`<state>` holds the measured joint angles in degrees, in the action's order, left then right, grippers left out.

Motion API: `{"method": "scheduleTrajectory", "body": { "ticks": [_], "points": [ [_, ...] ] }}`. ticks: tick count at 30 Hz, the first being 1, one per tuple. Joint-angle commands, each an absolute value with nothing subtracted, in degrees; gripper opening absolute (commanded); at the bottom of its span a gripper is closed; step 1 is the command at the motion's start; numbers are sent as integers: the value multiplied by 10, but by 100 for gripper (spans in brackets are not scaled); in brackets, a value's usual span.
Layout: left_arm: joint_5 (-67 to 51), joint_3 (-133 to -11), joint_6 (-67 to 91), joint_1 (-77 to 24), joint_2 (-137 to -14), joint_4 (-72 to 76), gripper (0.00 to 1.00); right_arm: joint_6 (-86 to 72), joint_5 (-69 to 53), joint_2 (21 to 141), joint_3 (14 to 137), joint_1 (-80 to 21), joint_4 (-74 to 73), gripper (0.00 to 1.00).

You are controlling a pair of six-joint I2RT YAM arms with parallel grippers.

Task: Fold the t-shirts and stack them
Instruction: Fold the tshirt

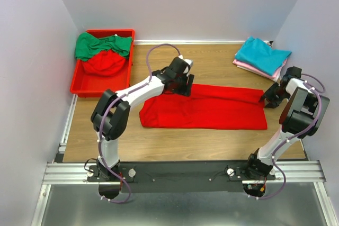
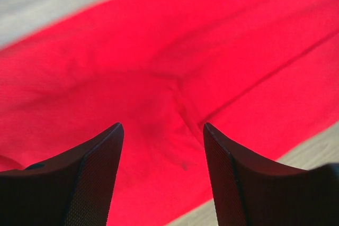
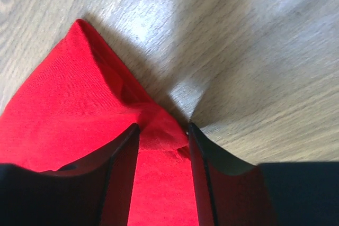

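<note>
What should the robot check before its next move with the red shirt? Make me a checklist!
1. Red t-shirt lies as a long flat strip on the table: ok.
2. Left gripper is over the shirt, jaws apart, nothing pinched: ok.
3. Right gripper is at the shirt's right end, with cloth between its jaws: ok.
4. Right gripper really pinches that cloth: not yet.
5. Folded stack with the teal t-shirt on top lies apart from both arms: ok.
</note>
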<state>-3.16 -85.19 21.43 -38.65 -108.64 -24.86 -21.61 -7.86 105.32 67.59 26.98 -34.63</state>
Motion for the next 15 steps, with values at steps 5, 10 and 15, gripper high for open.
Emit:
{"method": "scheduleTrajectory", "body": {
  "ticks": [5,10,15],
  "points": [
    [-4,-830,198,-452,-1057,-279,64,-221,-37,1052,662,274,-350,41],
    [-5,-807,195,-485,-1040,-302,56,-221,-20,1029,660,274,-353,33],
    [-17,-769,202,-495,-1048,-315,46,-222,-25,1017,657,274,-357,25]
  ]
}}
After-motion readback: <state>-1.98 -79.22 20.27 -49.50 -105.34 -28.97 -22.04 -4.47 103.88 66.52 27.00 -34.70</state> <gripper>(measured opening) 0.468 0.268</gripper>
